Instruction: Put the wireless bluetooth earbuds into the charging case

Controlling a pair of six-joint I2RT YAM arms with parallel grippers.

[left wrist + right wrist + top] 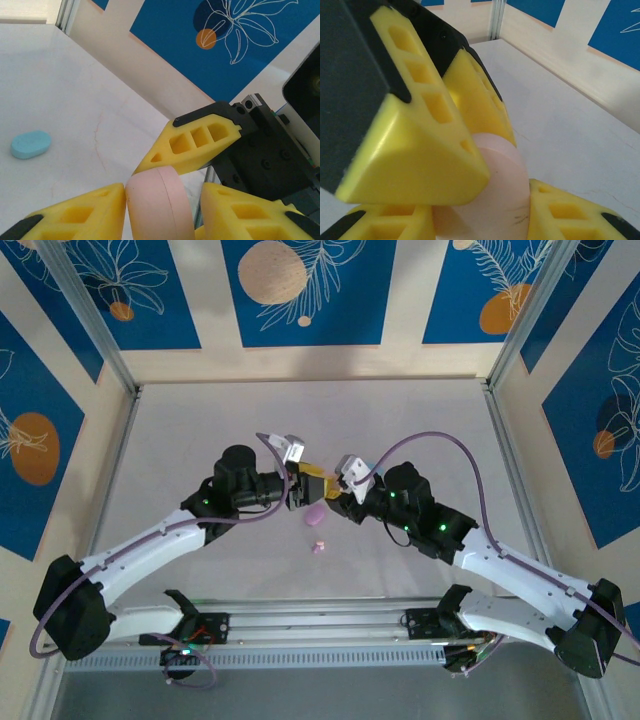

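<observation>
A pink oval charging case [313,512] is held well above the table's middle, its lid closed along a thin seam. My left gripper [306,492] comes at it from the left and is closing on it; in the left wrist view the case [160,205] sits between the yellow fingers [85,215]. My right gripper [338,498] meets it from the right and is shut on the case [495,200], with the left arm's fingers [420,135] crowding in above. One tiny pink earbud [318,547] lies on the table just in front of the case.
A light blue oval case [31,144] lies flat on the white table [420,440], away from the grippers. Metal posts and patterned blue walls close in the table on three sides. The two arms meet near the centre.
</observation>
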